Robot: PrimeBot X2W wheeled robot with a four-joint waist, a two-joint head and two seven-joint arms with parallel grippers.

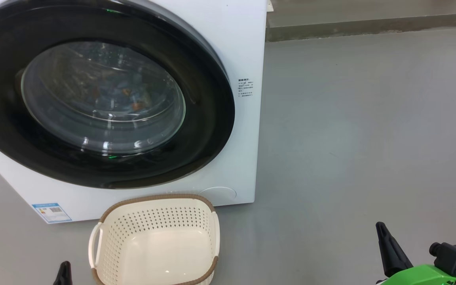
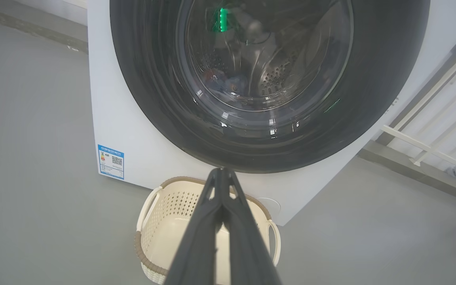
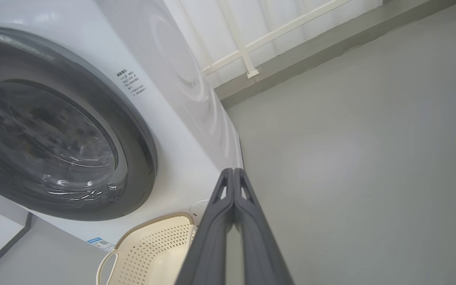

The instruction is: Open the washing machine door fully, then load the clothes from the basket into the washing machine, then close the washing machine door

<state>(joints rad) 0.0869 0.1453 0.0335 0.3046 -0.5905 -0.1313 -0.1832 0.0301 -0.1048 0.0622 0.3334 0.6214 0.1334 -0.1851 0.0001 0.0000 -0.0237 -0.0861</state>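
Two tools: both are closed tight with nothing held; the left tool (image 2: pixel 222 171) presses its dark fingers tip to tip at the bottom centre of the left wrist view, in front of the basket (image 2: pixel 172 204); the right tool (image 3: pixel 234 171) shows the same closed pair at the bottom centre of the right wrist view, over grey floor (image 3: pixel 370 158).
Head view: the left tool's tip pokes up at the bottom edge, lower left, just left of the basket; the right tool stands at the lower right, well apart from the basket, with a green fitting (image 1: pixel 426 275) beside it.
Door: the washing machine door (image 1: pixel 212 118) sits closed flush on the front of the washing machine (image 1: pixel 247 47); its glossy black rim and bulging glass take up the upper left of the head view.
Load: the clothes (image 1: pixel 127 93) lie inside the drum (image 2: pixel 275 75), behind the glass; blue fabric with orange patches, dim through reflections.
Basket: upright on the floor, bottom centre-left of the head view, just in front of the machine's lower edge, below the door; its smooth cream bottom and perforated walls are in plain sight.
Sticker: the blue label sticker (image 1: pixel 52 212) is on the machine's lower left corner, left of the basket.
Backdrop: a white railing (image 3: pixel 244 43) crosses the upper centre of the right wrist view, behind the machine.
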